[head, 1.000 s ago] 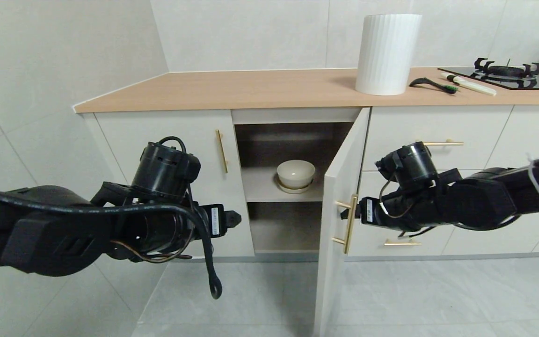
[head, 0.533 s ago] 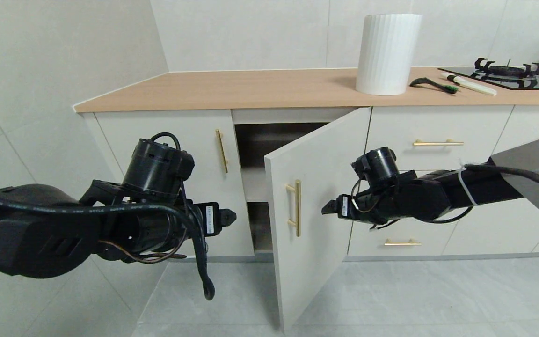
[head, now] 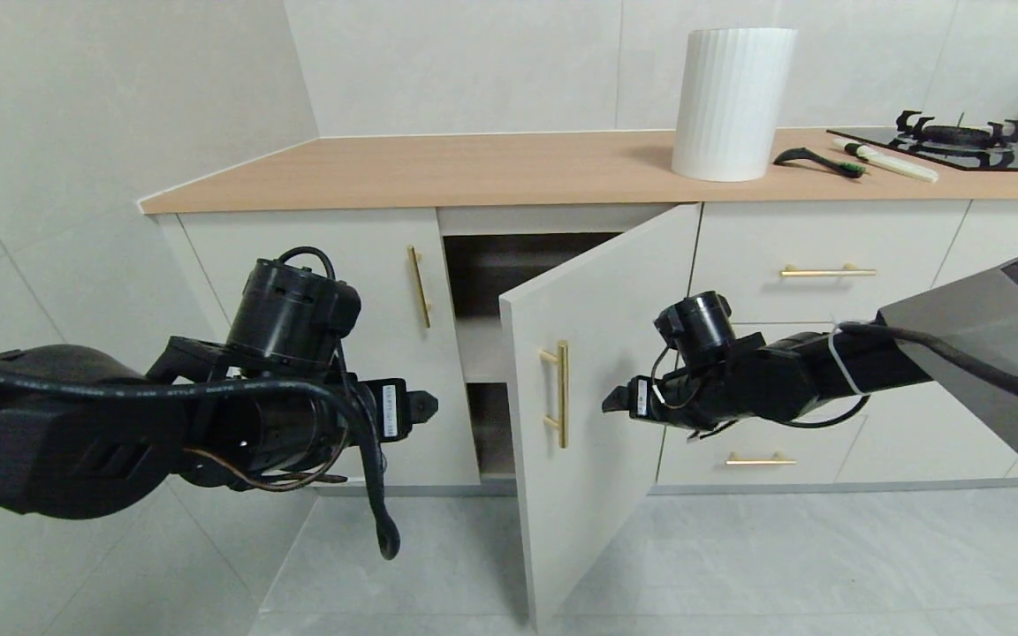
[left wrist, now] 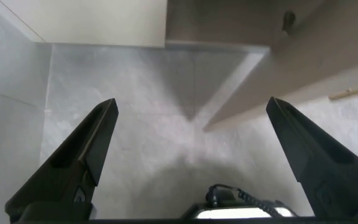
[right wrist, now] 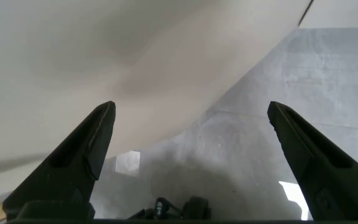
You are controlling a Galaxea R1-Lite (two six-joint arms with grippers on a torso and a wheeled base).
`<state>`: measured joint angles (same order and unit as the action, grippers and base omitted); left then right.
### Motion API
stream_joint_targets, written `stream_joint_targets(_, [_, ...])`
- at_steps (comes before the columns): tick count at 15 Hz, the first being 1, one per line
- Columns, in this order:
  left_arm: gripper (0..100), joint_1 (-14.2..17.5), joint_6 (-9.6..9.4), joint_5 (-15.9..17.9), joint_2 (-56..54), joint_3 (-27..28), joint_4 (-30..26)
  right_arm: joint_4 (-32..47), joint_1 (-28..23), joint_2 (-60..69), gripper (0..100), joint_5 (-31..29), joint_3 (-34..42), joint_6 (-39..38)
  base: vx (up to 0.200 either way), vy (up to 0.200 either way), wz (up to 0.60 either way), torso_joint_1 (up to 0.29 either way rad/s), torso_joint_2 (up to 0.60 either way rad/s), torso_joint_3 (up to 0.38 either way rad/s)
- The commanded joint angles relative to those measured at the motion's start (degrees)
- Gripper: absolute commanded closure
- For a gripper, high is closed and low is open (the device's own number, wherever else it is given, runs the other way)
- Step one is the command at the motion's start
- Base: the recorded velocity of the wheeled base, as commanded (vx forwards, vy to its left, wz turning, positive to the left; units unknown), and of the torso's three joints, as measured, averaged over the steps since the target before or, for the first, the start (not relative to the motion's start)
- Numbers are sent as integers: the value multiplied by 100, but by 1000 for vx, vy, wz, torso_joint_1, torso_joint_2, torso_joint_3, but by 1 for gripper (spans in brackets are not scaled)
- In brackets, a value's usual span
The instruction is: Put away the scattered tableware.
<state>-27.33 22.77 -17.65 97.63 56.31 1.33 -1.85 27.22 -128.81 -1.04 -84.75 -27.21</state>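
Scene at the cabinet run, head view with both wrist views. A dark utensil (head: 816,159) and a pale utensil (head: 885,161) lay side by side on the countertop (head: 474,168). They sat between the white ribbed canister (head: 730,102) and the stove (head: 960,140), and neither had yet been put away. Below the countertop, the cabinet door (head: 597,353) stood partly open on its right-hand hinge. It left a dark gap at its free edge and hid whatever sat on the shelf behind it.

Your right gripper (head: 612,402) was held at the door's outer face, just beside the brass handle (head: 559,393). Its jaws were spread wide and held nothing (right wrist: 192,106). Whether a fingertip pressed on the panel could not be told. Your left gripper (head: 425,406) hung in front of the neighbouring closed door, apart from the open one. It pointed toward the gap, and its jaws were likewise wide and empty over the grey floor (left wrist: 191,102).

Judged from this layout, the step in hand was closing the cabinet, and that was only part done, since the door needed a further push to meet its frame. You also had the two utensils on the countertop left to collect. If they counted as scattered tableware, the task was not near its end, and shutting the door first would mean opening storage again.
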Motion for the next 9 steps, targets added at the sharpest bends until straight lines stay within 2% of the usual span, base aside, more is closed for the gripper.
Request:
stream_joint_targets(1, [0,105,-54,-1,-16,12,8,-8,2,-83,0,-2,-15,-21,200,0,0,-7,2,7])
stream_joint_targets(4, [0,255,-62,-10,-43,56,8,-26,2,-101,0,-2,-15,-39,200,0,0,6,4,-2])
stream_joint_targets(9, [0,378,-71,-98,-113,108,17,-825,11,-215,0,-19,-59,-645,0,0,0,0,0,0])
